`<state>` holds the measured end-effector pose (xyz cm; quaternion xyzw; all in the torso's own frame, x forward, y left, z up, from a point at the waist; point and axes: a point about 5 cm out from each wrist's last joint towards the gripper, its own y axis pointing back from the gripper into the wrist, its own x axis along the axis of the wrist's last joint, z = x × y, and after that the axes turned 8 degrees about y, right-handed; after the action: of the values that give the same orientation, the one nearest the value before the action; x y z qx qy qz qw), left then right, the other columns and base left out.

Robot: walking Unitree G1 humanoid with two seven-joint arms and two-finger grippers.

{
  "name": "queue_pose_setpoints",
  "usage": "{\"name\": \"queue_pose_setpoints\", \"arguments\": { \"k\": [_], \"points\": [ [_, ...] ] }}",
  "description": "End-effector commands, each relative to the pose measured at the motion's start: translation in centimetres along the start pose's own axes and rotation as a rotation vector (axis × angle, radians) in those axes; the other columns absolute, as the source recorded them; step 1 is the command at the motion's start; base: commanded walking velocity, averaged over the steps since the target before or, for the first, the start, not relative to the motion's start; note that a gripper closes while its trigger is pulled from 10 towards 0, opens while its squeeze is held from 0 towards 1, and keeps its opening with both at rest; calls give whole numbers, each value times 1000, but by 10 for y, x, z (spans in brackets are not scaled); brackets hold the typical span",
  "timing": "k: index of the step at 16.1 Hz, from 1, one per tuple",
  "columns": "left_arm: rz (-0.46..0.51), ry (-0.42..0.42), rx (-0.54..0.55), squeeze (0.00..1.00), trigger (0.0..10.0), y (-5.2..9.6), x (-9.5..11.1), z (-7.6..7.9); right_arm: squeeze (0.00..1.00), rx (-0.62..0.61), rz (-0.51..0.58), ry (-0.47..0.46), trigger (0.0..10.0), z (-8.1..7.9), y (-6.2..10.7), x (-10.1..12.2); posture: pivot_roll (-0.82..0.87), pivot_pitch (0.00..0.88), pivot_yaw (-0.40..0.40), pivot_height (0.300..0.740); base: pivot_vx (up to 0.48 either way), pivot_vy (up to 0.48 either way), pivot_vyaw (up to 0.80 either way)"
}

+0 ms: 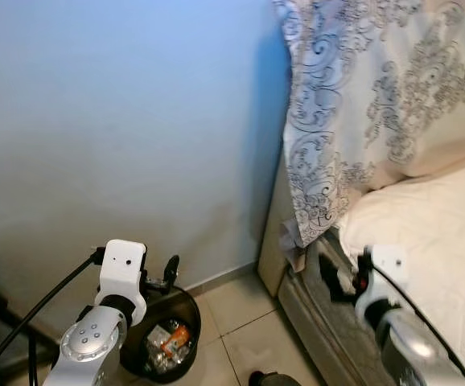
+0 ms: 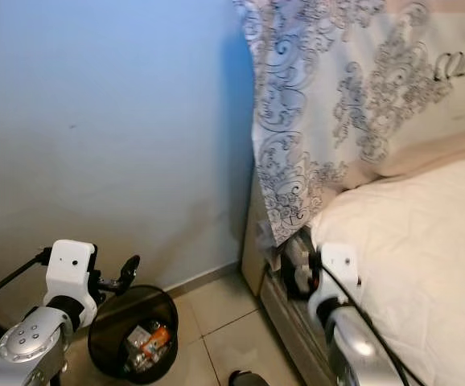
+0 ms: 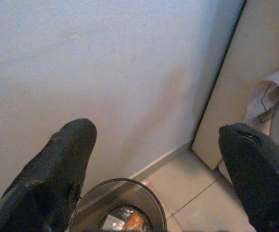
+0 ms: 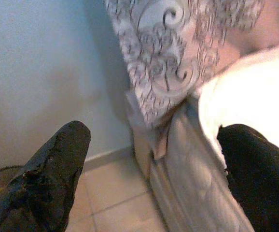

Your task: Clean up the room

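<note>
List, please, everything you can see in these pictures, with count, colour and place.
wall: one, pale blue, ahead of the robot
floor: beige tiles, between wall and bed
bin: one, black, on the floor by the wall, below the left gripper
trash: several pieces, orange and silver among them, inside the bin
bed: one, cream sheet, to the right
cloth cover: one, white with grey swirls, draped at the head of the bed
left gripper: black fingers open, above the bin
right gripper: black fingers open, near the edge of the bed
</note>
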<state>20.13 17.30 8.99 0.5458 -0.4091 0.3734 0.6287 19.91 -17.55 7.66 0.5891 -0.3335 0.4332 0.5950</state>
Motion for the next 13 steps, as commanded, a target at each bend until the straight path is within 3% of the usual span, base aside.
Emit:
{"name": "queue_pose_setpoints", "arguments": {
  "k": [1, 4, 10, 12, 13],
  "points": [
    [6, -1, -9, 0, 10000, 2, 3, 1, 1000, 3, 2, -4, 10000, -1, 1, 2, -34, 0, 36, 740, 0, 0, -781],
    [5, -48, -39, 0, 10000, -2, 4, 1, 1000, -38, -21, -20, 10000, 2, -3, -6, -37, 0, 33, 740, 0, 0, -779],
    [-12, -31, -62, 0, 10000, -4, 3, 4, 1000, -43, -51, -98, 10000, 1, -14, -19, -38, 0, 20, 740, 0, 0, -781],
    [-7, -28, -63, 0, 10000, -5, 4, 5, 1000, -23, -42, -84, 10000, 0, -18, -21, -40, 0, 18, 740, 0, 0, -781],
    [3, -55, -66, 0, 10000, -6, 4, 5, 1000, -13, -24, -15, 10000, 1, -19, -19, -35, 0, 11, 740, 0, 0, -781]
  ]
}}
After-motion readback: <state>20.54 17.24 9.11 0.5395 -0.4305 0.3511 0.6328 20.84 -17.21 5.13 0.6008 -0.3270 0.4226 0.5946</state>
